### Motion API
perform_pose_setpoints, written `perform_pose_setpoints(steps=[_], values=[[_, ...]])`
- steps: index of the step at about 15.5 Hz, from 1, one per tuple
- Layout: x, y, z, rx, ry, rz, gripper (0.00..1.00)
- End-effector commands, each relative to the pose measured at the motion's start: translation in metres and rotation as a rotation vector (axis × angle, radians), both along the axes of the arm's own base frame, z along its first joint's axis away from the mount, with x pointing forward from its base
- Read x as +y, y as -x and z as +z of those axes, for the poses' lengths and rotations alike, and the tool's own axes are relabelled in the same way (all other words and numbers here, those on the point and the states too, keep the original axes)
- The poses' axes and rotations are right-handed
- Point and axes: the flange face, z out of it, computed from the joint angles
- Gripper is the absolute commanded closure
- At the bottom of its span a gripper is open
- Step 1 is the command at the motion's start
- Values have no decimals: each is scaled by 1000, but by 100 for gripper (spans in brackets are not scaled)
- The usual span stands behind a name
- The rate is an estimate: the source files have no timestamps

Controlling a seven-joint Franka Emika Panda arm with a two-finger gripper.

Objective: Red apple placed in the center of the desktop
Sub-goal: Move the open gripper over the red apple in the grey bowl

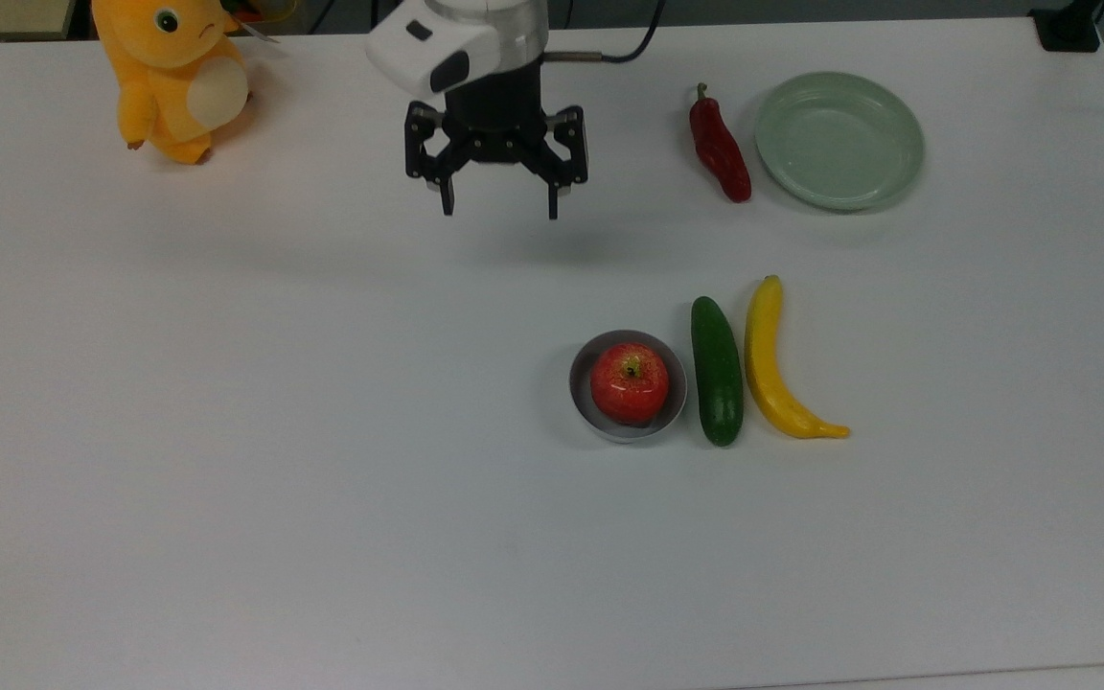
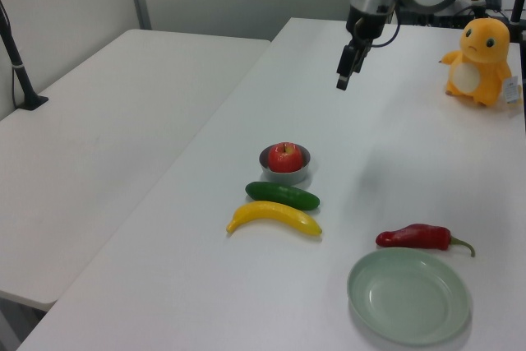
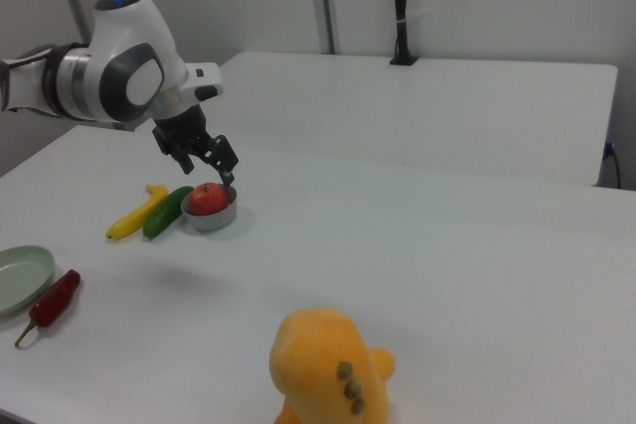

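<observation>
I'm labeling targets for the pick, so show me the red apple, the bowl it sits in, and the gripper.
red apple point(image 1: 629, 385), top view, upper face beside the stem.
bowl point(image 1: 580, 384), top view, bare grey rim.
gripper point(image 1: 500, 207), top view, midway between the open fingertips.
</observation>
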Motion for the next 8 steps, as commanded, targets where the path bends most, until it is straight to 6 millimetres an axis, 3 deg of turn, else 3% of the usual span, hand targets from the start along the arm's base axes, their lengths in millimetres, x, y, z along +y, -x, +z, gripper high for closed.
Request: perform_pose_setpoints(steps=[1, 3, 5, 8], values=[[11, -39, -14, -24, -26, -54, 0], [20, -45, -23, -39, -37, -75, 0], [53, -49, -46, -55, -46, -31, 0], [72, -52, -62, -73, -60, -9, 0]])
